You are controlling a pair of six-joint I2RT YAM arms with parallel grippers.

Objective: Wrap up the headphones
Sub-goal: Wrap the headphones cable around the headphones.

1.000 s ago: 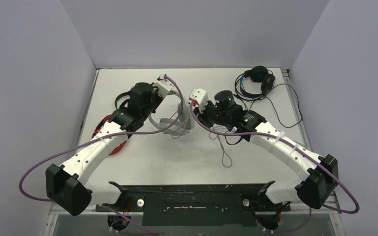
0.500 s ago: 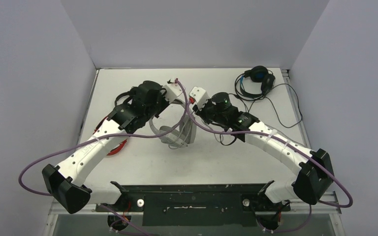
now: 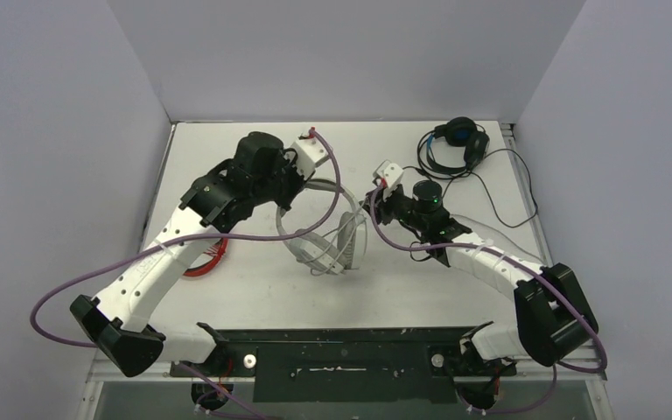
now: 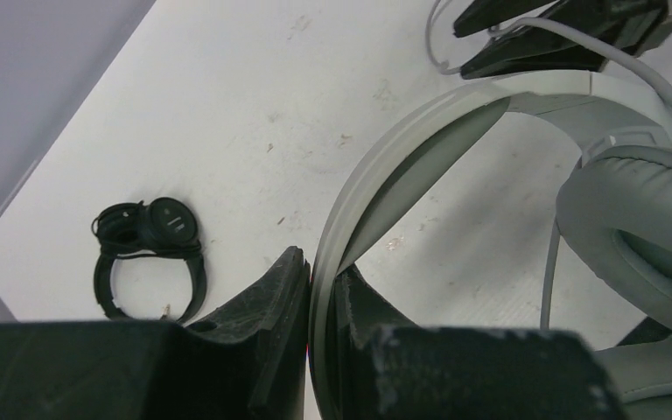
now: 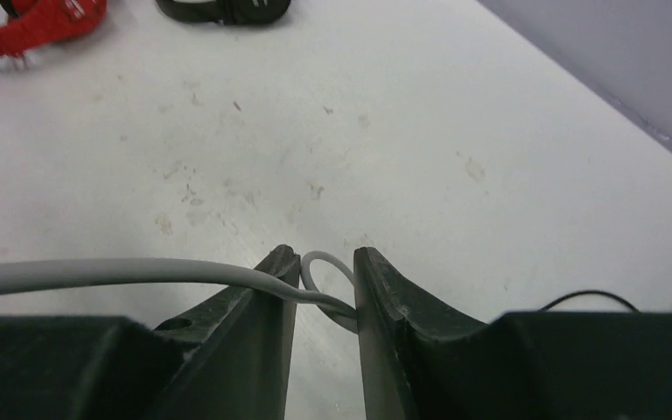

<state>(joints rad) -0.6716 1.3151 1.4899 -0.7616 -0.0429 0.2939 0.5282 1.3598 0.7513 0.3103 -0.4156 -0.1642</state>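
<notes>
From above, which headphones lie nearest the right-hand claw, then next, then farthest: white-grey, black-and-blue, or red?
1. White-grey over-ear headset, just left of the right gripper, mid-table.
2. Black-and-blue headset, back right corner.
3. Red headset, left side, partly under the left arm.

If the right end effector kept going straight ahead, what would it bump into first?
The right end effector straddles the grey cable; beyond it, probably the table, though depth is unclear.
</notes>
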